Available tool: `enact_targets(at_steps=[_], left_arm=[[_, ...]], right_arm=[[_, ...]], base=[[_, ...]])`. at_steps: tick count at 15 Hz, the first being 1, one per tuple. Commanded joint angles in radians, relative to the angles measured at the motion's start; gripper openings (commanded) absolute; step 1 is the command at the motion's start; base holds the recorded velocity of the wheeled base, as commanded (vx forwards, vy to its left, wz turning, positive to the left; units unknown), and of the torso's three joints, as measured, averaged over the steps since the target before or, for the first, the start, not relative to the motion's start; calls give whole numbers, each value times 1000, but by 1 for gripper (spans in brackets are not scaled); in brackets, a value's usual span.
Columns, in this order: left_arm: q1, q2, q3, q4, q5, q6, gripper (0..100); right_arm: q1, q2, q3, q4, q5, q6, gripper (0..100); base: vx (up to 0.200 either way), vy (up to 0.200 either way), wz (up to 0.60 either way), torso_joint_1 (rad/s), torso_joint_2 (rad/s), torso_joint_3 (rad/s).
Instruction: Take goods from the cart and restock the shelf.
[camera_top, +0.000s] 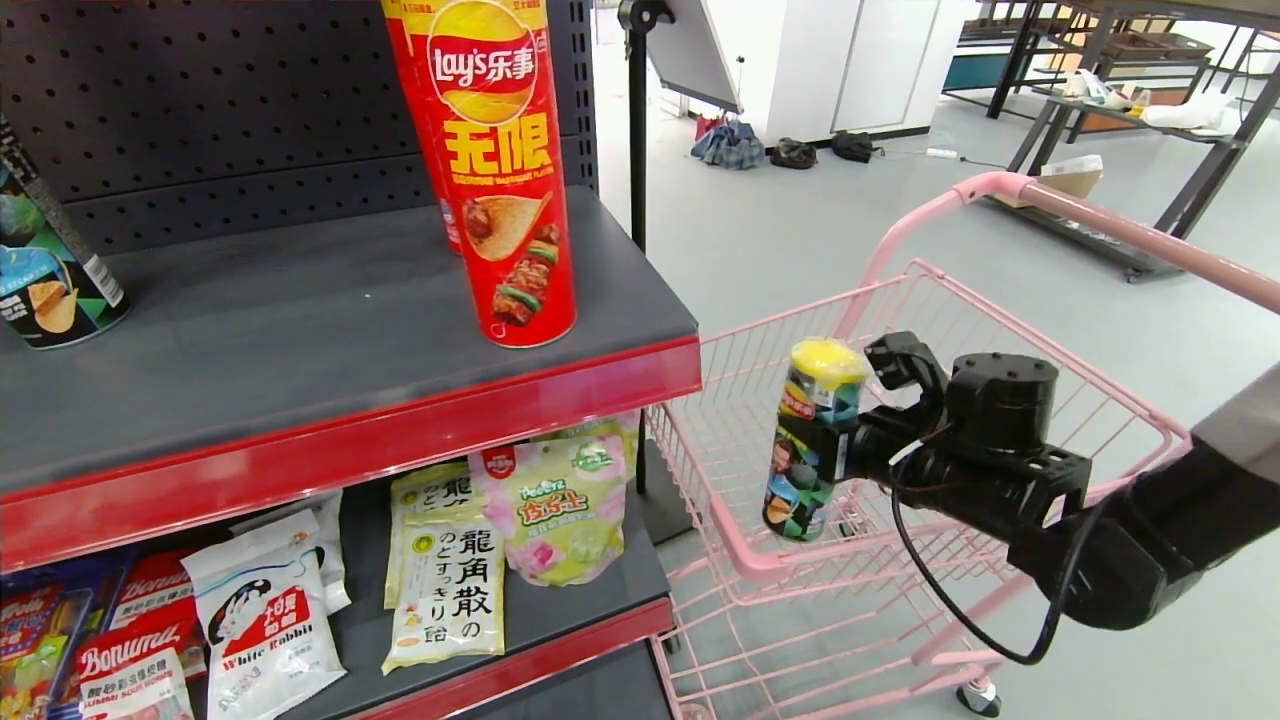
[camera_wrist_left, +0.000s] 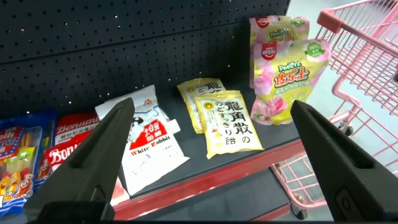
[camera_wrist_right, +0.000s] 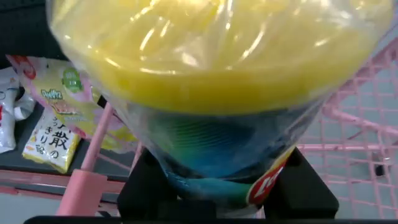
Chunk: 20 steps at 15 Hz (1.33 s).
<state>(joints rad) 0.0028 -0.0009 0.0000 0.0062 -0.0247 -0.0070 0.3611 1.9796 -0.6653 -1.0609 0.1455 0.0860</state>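
At my left front, the shelf (camera_top: 300, 330) carries a tall red tube (camera_top: 490, 170) upright near its top board's front edge, and packets (camera_wrist_left: 230, 121) lie flat on the board below. Just beside the shelf's end stands the pink cart (camera_top: 1100, 225). My right gripper (camera_top: 845, 430) is clamped on a yellow-lidded can (camera_top: 815, 400), held upright over the cart's basket on the side near the shelf. My left gripper (camera_wrist_left: 211, 106) hangs before the lower board with its fingers spread wide, holding nothing
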Motion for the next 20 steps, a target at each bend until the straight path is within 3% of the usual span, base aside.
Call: enact_targets(at_steps=[1, 4, 5, 6, 10, 12, 15, 20], left_arm=[[0, 1, 0, 0, 0, -1, 100], [0, 1, 0, 0, -1, -1, 100], [0, 1, 0, 0, -1, -1, 100], [0, 1, 0, 0, -1, 1, 100], [0, 1, 0, 0, -1, -1, 100], [0, 1, 0, 0, -1, 1, 100], [0, 1, 0, 0, -1, 1, 100], [0, 1, 0, 0, -1, 1, 100]], right_arm=[[-53, -232, -154, 219, 0, -40, 0], [-88, -481, -286, 535, -23, -63, 0], [-94, -578, -272, 610, -127, -92, 0], [-93, -671, -241, 676, -165, -112, 0], [-123, -1098, 16, 895, -135, -118, 0], [-157, -1262, 85, 1013, -136, -117, 0], [-206, -1386, 173, 1064, -136, -118, 0], [-211, -1444, 233, 1064, -138, -137, 0]], base=[[0, 0, 0, 0, 0, 0], [0, 0, 0, 0, 0, 0], [0, 0, 0, 0, 0, 0], [0, 0, 0, 0, 0, 0], [0, 0, 0, 0, 0, 0], [0, 0, 0, 0, 0, 0], [0, 0, 0, 0, 0, 0], [0, 0, 0, 0, 0, 0]])
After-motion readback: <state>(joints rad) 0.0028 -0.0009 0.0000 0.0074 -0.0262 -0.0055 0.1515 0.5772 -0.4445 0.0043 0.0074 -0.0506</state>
